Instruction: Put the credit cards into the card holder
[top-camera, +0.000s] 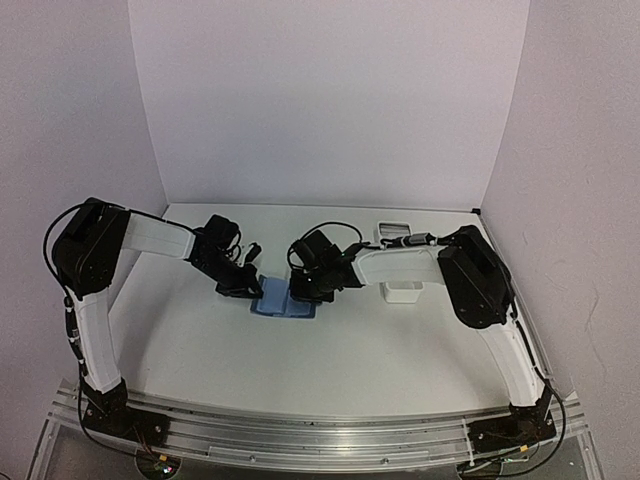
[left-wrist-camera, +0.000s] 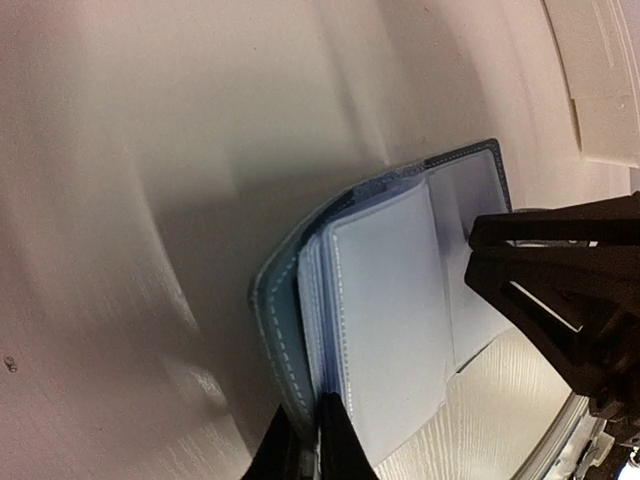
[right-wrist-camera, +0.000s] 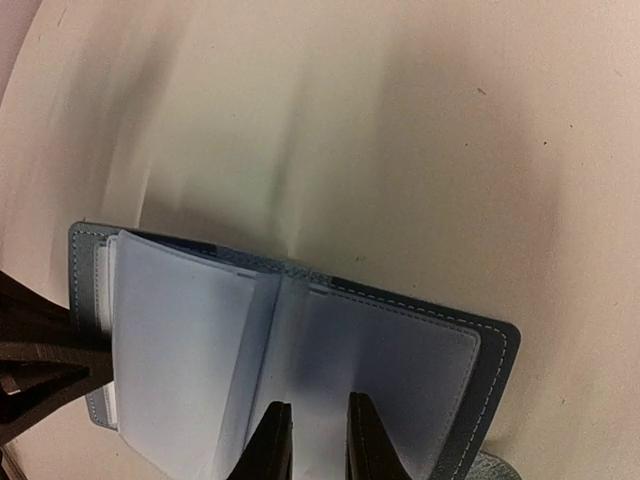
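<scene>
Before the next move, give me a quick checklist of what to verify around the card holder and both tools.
1. Card holder lies open flat on the table: ok.
2. Left tool pinches the holder's left edge to steady it: ok.
3. Right tool carries a credit card: not ok. Its fingers sit slightly apart over the right page, with no card between them.
4. A sleeve is spread to take a card: cannot tell.
5. Cards wait in the white tray: cannot tell, because the right arm covers most of it.
</scene>
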